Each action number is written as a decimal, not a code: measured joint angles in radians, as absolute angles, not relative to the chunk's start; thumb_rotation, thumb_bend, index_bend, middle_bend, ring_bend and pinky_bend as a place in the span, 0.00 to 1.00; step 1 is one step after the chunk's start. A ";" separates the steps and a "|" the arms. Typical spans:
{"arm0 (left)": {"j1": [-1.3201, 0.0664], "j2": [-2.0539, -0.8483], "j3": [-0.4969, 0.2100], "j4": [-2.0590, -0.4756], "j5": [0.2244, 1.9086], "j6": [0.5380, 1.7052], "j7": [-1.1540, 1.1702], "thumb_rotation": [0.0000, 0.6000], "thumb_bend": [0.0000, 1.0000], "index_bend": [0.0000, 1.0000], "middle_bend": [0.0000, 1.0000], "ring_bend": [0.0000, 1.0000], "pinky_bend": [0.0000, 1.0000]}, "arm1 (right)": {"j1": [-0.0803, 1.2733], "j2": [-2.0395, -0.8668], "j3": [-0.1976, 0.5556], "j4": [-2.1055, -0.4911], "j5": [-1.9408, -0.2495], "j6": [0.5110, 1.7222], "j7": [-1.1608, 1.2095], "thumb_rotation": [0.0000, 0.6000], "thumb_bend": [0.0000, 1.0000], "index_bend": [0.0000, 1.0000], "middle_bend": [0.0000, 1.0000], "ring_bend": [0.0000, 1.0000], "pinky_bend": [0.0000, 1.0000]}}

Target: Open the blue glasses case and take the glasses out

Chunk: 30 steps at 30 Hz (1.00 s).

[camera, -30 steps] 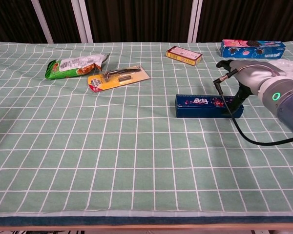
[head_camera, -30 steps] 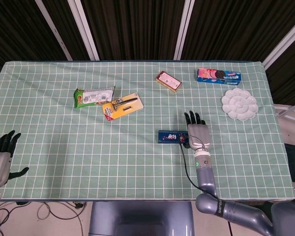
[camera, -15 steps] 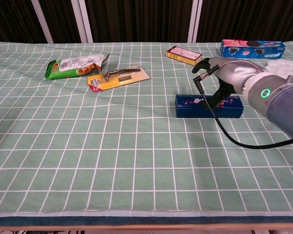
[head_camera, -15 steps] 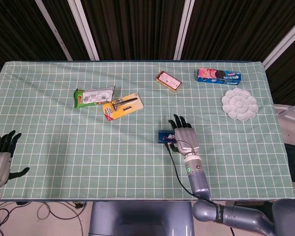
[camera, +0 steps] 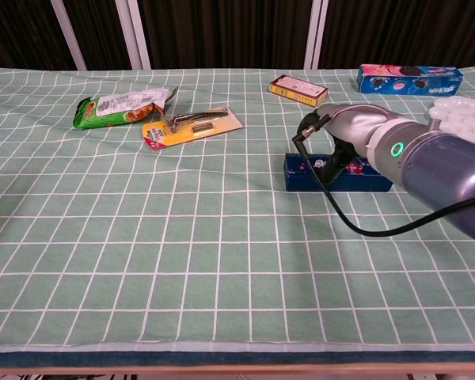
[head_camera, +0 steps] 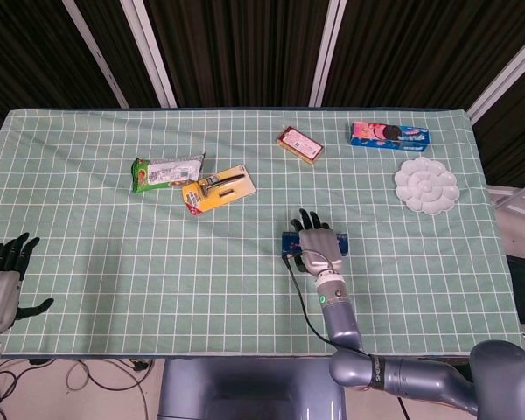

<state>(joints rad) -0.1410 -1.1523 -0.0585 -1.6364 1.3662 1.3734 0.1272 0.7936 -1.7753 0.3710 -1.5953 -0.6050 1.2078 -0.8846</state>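
Observation:
The blue glasses case lies shut on the green checked cloth, right of the table's middle; its long front side shows in the chest view. My right hand is directly over the case, fingers spread and pointing away from me, covering its middle. In the chest view this hand sits above the case's top with dark fingertips down at the case's upper edge; actual contact is unclear. My left hand stays at the near left table edge, fingers apart and holding nothing. No glasses are visible.
A green snack packet and a carded razor lie at the back left. A small red box, a blue cookie box and a white flower-shaped dish sit at the back right. A black cable hangs from my right wrist.
My right hand has moved left along the case, from its right end to over its middle. The case has not shifted and my left hand has stayed still.

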 measured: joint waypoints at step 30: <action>-0.143 -1.152 -0.061 -1.638 1.355 1.371 0.129 1.00 0.01 0.00 0.00 0.00 0.00 | 0.871 -1.781 0.350 -1.551 -0.475 1.207 -0.900 1.00 0.50 0.26 0.02 0.00 0.23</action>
